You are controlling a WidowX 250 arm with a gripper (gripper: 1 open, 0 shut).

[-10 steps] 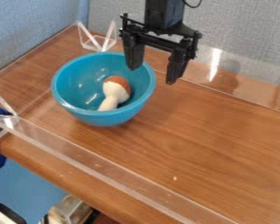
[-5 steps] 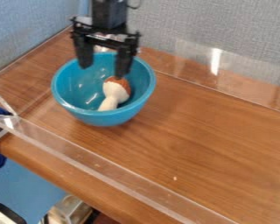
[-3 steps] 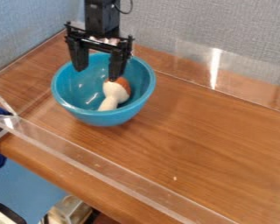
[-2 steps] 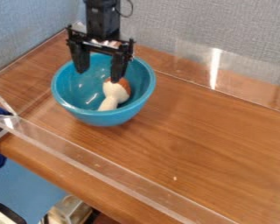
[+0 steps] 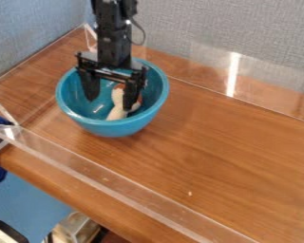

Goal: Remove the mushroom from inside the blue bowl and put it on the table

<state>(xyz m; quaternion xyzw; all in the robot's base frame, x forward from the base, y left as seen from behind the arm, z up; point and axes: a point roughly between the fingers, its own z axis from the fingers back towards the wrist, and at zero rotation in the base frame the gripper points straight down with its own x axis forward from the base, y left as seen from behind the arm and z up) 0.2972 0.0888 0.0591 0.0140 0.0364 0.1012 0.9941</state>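
The blue bowl [image 5: 81, 116] stands at the back left of the table [image 5: 205, 142]. Inside it lies the mushroom [image 5: 119, 102], its cream stem showing between the fingers and its orange-brown cap mostly hidden behind the right finger. My gripper [image 5: 115, 97] points straight down into the bowl, open, with one black finger on each side of the mushroom. Whether the fingers touch it I cannot tell.
Low clear acrylic walls [image 5: 104, 180] run around the table's edges, with a blue-grey wall [image 5: 243, 28] behind. Bare wood stretches to the right of the bowl and in front of it.
The gripper moved left over the bowl, then sank into it around the mushroom. It stayed open. The bowl and mushroom have not moved.
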